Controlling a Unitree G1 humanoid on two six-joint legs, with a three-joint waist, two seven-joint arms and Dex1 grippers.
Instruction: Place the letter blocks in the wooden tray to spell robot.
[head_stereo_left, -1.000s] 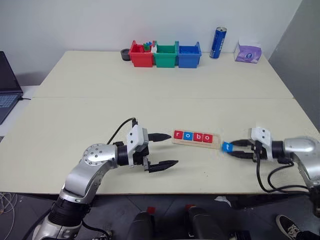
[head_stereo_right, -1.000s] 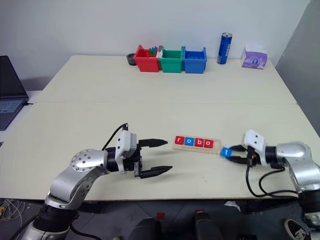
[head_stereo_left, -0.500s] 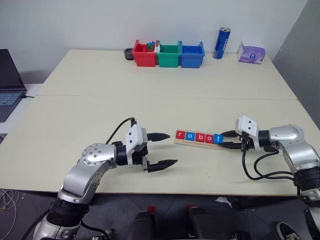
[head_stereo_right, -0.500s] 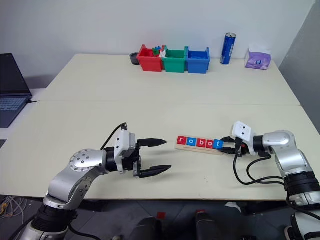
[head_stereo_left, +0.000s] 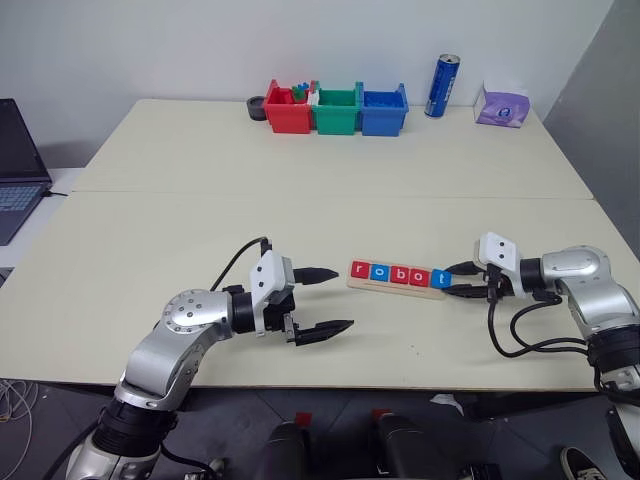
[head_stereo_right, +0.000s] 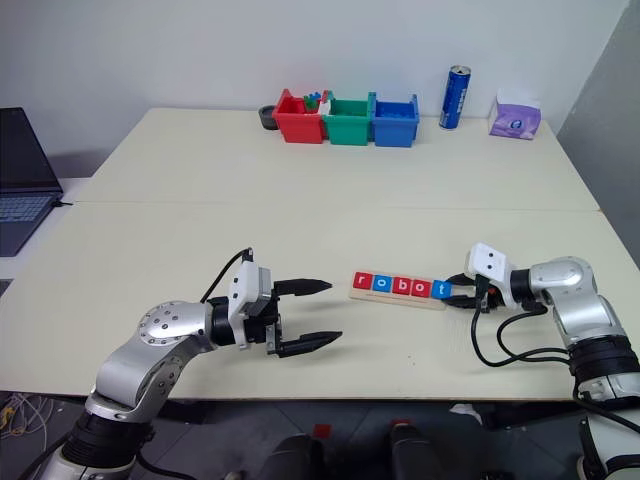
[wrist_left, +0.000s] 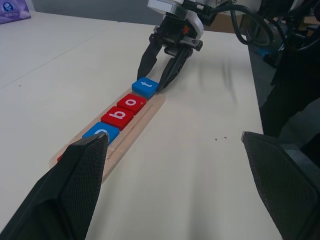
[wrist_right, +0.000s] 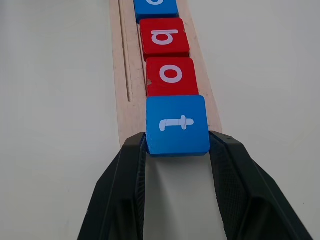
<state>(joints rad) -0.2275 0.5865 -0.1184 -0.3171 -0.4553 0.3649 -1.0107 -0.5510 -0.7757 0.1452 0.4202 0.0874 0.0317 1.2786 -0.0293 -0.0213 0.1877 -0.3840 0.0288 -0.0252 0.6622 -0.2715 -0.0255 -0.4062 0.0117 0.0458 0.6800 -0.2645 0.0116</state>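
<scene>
Right pincer (wrist_right: 177, 150) low, slanting down, clamping blue t block (wrist_right: 177, 125) at wooden tray (wrist_right: 125, 100) end; left pincer (head_stereo_left: 325, 300) spread wide.

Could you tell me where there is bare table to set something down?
Free: the wide stretch between the bins and the wooden tray. Crowded: the tray's end, where the right pincer grips the blue t block.

Five letter blocks (head_stereo_left: 399, 275) (three red, two blue), one wooden tray (head_stereo_left: 357, 283), three bins (head_stereo_left: 337, 108), one can (head_stereo_left: 439, 86), one tissue pack (head_stereo_left: 500, 106), one laptop (head_stereo_left: 15, 165), two grippers: left (head_stereo_left: 325, 299), right (head_stereo_left: 455, 281).
</scene>
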